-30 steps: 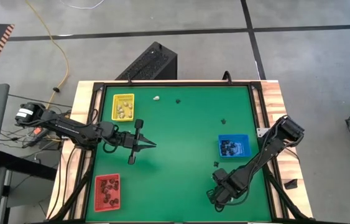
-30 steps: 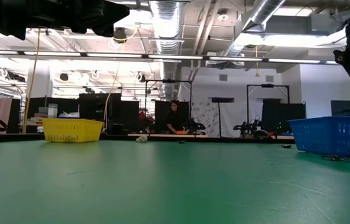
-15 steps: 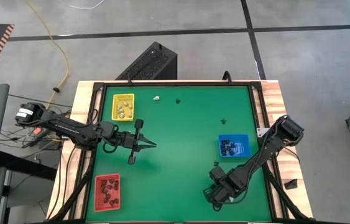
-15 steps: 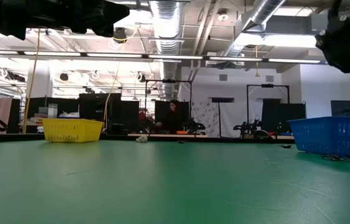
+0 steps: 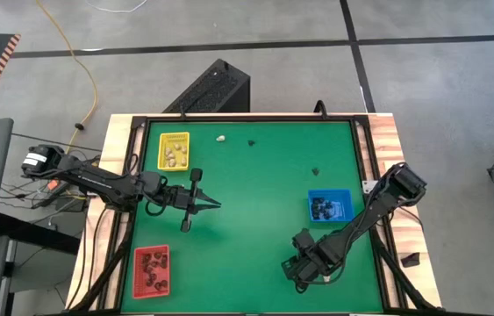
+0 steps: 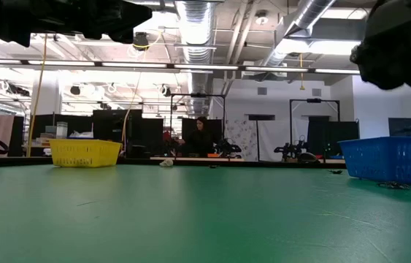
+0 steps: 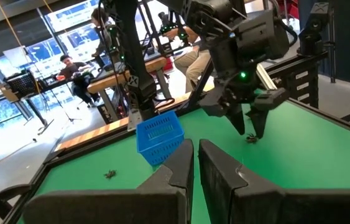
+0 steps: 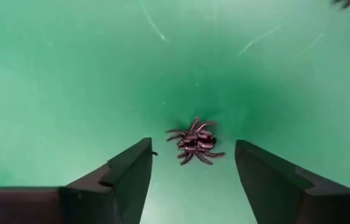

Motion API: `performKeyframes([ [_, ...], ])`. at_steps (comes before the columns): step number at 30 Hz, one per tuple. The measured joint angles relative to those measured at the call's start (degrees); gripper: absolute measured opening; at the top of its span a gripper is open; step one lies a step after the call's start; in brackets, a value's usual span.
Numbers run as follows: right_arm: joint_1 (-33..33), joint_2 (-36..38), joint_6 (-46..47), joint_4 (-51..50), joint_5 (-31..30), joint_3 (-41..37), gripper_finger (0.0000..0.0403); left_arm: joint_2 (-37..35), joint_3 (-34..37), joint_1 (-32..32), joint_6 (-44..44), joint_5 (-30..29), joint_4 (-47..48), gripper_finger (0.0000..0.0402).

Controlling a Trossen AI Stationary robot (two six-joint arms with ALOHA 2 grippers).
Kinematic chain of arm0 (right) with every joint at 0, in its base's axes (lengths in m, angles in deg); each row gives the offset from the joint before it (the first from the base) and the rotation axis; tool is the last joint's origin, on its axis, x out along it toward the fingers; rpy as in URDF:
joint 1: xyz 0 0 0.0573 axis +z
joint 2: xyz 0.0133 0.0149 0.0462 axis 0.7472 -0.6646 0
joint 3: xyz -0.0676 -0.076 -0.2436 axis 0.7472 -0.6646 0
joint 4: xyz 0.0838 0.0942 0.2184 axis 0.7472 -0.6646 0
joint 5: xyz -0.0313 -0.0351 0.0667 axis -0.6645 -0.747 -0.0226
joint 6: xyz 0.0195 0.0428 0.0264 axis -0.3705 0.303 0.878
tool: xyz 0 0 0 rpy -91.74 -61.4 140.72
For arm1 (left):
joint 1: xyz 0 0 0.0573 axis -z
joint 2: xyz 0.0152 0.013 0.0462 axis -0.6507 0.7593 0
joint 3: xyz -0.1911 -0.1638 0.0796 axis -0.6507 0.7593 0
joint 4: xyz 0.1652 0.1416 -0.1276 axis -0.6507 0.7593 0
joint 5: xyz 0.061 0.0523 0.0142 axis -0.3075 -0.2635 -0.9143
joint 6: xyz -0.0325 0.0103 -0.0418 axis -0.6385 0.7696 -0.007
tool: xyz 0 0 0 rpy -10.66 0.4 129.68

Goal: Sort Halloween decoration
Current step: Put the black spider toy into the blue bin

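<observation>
Most trinkets already sit in the yellow plastic tray, red plastic tray and blue plastic tray. The right gripper, fingers spread wide, hangs over a small dark plastic spider lying loose on the green mat. A whitish trinket and a few black trinkets remain unsorted. The left gripper waits closed and empty.
</observation>
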Motion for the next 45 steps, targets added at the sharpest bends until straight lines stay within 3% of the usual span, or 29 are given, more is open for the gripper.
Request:
performKeyframes([
  [9,0.0,-2.4,-1.9,2.5,0.2,-0.2,0.0265,0.0,0.0,0.0,0.0,0.0,0.1,0.0015],
  [25,0.0,-2.8,-1.6,-0.1,2.0,2.0,0.0171,0.0,0.0,0.0,0.2,0.0,0.0,0.0015],
  [35,0.0,-2.8,-1.7,0.1,3.6,2.2,0.0162,0.0,0.0,0.0,0.1,0.0,0.0,0.0015],
  [40,-0.1,-2.8,-4.7,-6.3,1.7,6.8,0.0162,0.0,0.0,0.0,0.1,0.0,0.0,0.0015],
  [45,-1.2,-2.7,-9.3,-23.1,1.0,15.4,0.0162,0.0,0.0,0.0,0.1,0.0,0.0,0.0015],
])
